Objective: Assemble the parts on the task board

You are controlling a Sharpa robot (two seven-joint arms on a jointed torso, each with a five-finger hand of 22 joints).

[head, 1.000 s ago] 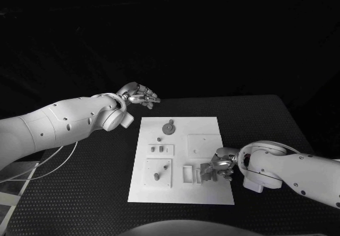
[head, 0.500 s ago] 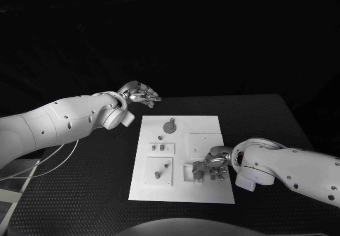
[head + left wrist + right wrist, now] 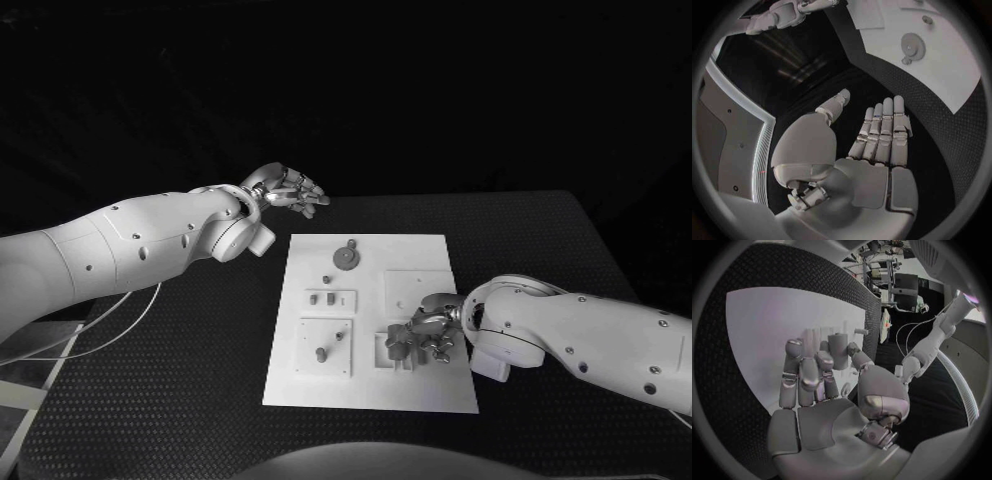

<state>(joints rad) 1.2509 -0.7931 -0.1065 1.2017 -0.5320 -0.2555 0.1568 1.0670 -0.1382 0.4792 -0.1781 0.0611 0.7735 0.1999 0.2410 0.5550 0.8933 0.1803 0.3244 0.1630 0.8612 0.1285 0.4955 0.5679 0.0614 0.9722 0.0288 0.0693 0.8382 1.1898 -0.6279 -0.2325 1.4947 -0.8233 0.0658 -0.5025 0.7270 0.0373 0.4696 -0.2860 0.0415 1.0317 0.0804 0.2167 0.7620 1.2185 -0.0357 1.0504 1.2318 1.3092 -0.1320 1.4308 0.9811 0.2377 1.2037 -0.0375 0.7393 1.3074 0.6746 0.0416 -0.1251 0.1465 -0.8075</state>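
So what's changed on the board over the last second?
The right hand has moved above the task board toward its middle, over the small parts near the board's near right end. The left hand stayed raised beyond the board's far corner; the gear did not move.

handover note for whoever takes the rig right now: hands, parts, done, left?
Left hand: open, holds nothing, raised over the black table beyond the task board's far left corner.
Right hand: above the task board near its right edge, fingers curled around a small cylindrical part.
Parts: gear-like disc at the far end; small pieces mid-left; pegs in the near-left square.
Done: cannot tell which are seated.
Left: place the held part, then the rest.
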